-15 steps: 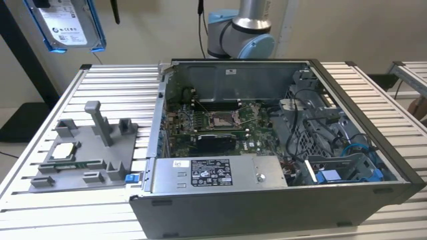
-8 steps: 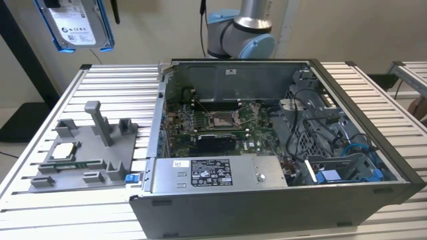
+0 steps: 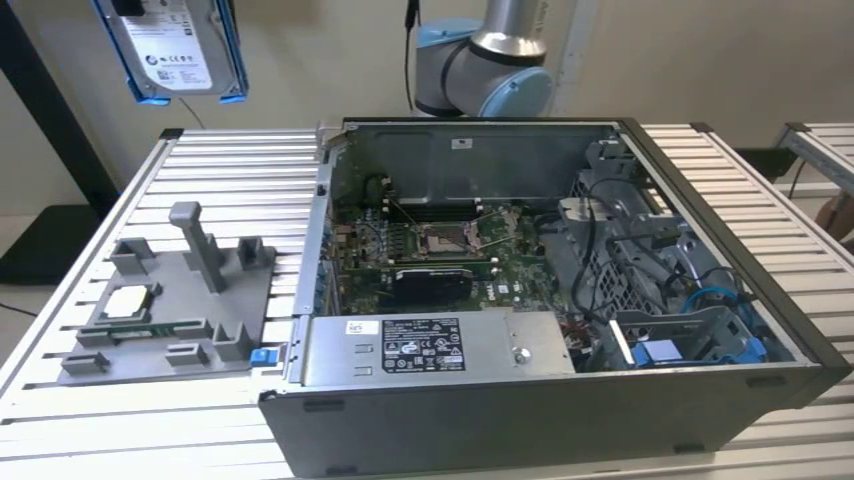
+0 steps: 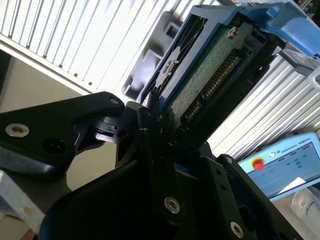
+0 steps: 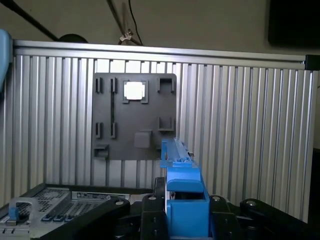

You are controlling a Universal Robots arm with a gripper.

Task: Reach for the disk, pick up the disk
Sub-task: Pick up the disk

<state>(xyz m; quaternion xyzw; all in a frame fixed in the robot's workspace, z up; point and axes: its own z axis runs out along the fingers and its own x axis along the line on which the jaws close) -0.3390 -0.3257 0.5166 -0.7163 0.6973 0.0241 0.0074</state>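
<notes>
While high above table, disk clamped in claw.

I work in robotics lab or electronics workshop. Signs: bench of ribbed aluminium profiles, opened desktop computer case on it with bare motherboard, grey moulded fixture plate beside, my arm's base behind, teach pendant in second wrist view.
</notes>
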